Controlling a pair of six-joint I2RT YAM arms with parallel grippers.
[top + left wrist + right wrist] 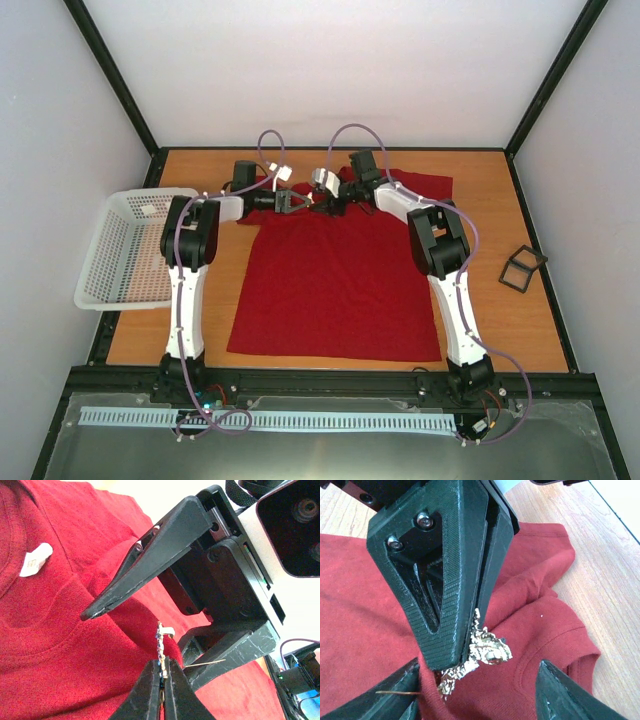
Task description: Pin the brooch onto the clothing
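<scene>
Left hand [162,669]: pinched the brooch [487,647]
Right hand [479,666]: spread beside it
T-shirt [335,290]: collar toward far edge of table [485,320]

A red T-shirt [335,290] is spread flat across the middle of a wooden table [480,200]. A white mesh basket [108,262] is set at its left edge, partly overhanging it, and a small black frame [522,268] is laid near the right.

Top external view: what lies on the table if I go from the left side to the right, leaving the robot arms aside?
white mesh basket → red T-shirt → small black square frame
</scene>
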